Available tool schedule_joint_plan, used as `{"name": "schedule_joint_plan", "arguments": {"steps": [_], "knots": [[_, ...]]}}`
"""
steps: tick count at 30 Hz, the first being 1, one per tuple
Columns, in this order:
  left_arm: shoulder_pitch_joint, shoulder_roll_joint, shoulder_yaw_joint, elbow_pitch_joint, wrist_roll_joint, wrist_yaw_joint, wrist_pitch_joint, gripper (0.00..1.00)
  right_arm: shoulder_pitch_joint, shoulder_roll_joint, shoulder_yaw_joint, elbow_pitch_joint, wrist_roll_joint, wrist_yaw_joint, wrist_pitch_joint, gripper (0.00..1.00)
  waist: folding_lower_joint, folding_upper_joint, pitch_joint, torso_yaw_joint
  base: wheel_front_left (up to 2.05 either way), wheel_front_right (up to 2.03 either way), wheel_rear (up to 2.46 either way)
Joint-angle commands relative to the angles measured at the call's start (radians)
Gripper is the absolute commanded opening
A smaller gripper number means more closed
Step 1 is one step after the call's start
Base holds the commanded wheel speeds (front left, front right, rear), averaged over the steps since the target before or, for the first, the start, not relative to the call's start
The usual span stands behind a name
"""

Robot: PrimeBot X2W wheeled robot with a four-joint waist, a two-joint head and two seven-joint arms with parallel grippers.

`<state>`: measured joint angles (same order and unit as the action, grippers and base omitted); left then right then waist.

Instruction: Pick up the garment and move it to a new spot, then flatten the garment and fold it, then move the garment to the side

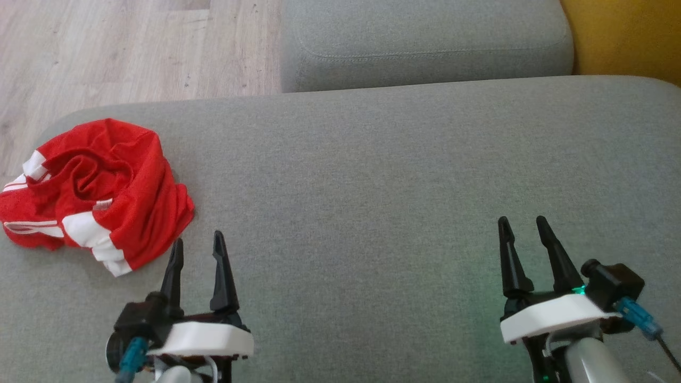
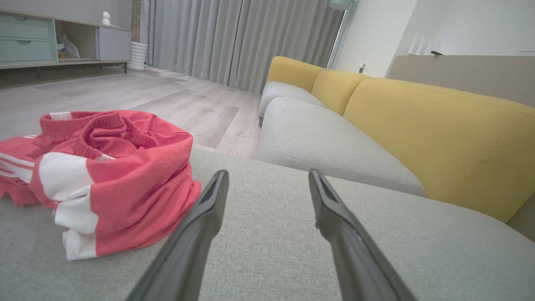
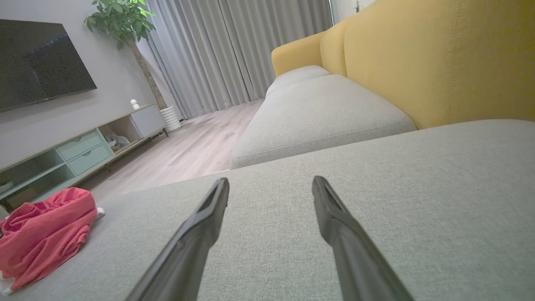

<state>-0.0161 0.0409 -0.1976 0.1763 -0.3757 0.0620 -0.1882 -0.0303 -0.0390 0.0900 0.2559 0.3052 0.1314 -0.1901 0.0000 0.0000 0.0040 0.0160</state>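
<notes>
left hand: open, its two dark fingers spread apart with nothing between them; it hangs low over the near left part of the seat cushion, fingers pointing towards the far edge.
left hand to garment: the garment lies just beside the tip of the left finger, on its outer side; i cannot tell whether the cloth brushes the finger.
right hand: open about as wide and empty, over the near right part of the cushion, well apart from the garment.
garment: red with white stripes and white panels, crumpled in a loose heap at the left edge of the cushion, towards its far left corner.
seat cushion: wide, grey, woven cloth.
second cushion: grey, lying just past the far edge.
backrest: yellow, rising along the right side of the second cushion.
floor: pale wood planks beyond the far left corner.
room: grey curtains at the back, a low cabinet with pale green drawers, a dark screen on the wall and a leafy plant beside it.
</notes>
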Motion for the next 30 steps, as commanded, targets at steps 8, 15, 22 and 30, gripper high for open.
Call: {"name": "schedule_joint_plan", "arguments": {"steps": [8,15,22,30], "knots": [[-0.051,0.009,-0.003,-0.03,0.114,0.022,-0.039,1.0,-0.053,-0.01,0.043,-0.036,-0.128,-0.001,-0.037,1.0,0.0,0.0,-0.001,0.002,0.0,0.0,0.0],[-0.055,0.009,-0.026,-0.035,0.211,0.036,-0.062,1.0,-0.054,-0.011,0.056,-0.043,-0.228,-0.001,-0.06,1.0,0.0,0.0,0.0,0.006,0.0,0.0,0.0],[-0.058,0.009,-0.038,-0.043,0.256,0.045,-0.074,1.0,-0.056,-0.011,0.061,-0.045,-0.279,-0.001,-0.072,1.0,0.0,0.0,0.003,0.012,0.0,0.0,0.0],[-0.061,0.009,-0.042,-0.037,0.255,0.047,-0.074,1.0,-0.058,-0.011,0.055,-0.042,-0.277,-0.001,-0.072,1.0,0.0,0.0,0.005,0.012,0.0,0.0,0.0]]}}
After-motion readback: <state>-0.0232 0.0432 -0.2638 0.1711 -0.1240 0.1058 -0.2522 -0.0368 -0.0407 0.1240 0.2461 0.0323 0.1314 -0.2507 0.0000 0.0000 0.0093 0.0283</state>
